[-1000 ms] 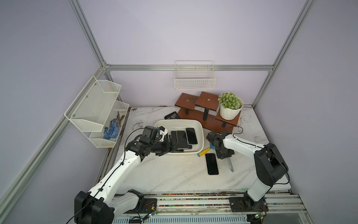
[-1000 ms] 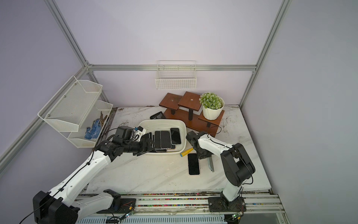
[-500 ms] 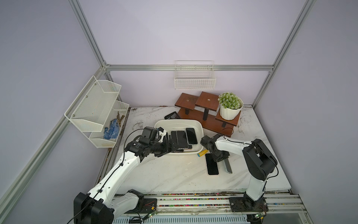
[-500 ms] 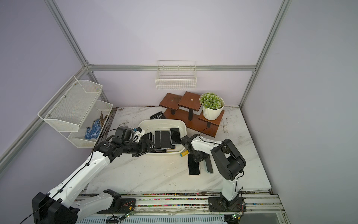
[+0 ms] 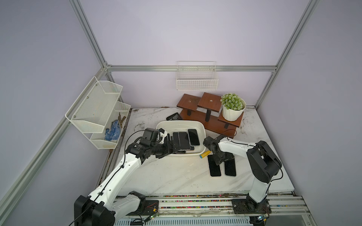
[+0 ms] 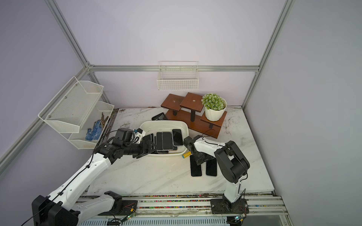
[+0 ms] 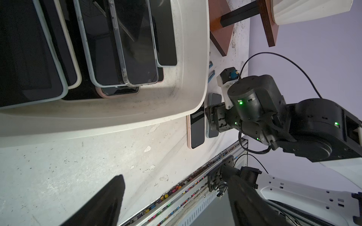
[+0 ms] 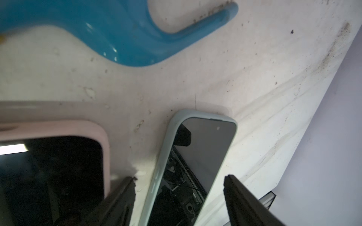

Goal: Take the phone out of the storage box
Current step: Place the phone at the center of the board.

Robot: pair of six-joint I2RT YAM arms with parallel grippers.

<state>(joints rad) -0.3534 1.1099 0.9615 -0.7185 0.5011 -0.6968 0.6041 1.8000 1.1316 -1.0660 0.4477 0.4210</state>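
Observation:
The white storage box [image 5: 203,131] sits mid-table with several dark phones [image 5: 184,140] overlapping inside, seen close in the left wrist view as phones [image 7: 127,49] within the box wall [image 7: 195,78]. My left gripper [image 5: 173,149] hovers open and empty at the box's front left corner; its point in the wrist view is left gripper [image 7: 176,187]. Right of the box, two phones lie flat on the table: a pink-cased phone [image 5: 215,168] and a pale blue-cased phone [image 5: 230,166]. My right gripper [image 5: 221,158] stands open astride the blue-cased phone [image 8: 201,152], fingers [image 8: 125,195] apart from it.
A yellow-handled tool [image 5: 204,154] with a blue end [image 8: 117,29] lies by the box's front right corner. Behind stand a wooden stepped stand [image 5: 207,113] with a potted plant [image 5: 233,109] and a black grille piece [image 5: 173,117]. A wire basket [image 5: 196,80] and mesh rack [image 5: 98,109] hang on the walls.
My right gripper came down beside the pink-cased phone, laid the blue-cased phone flat on the table and opened. The left arm has barely moved.

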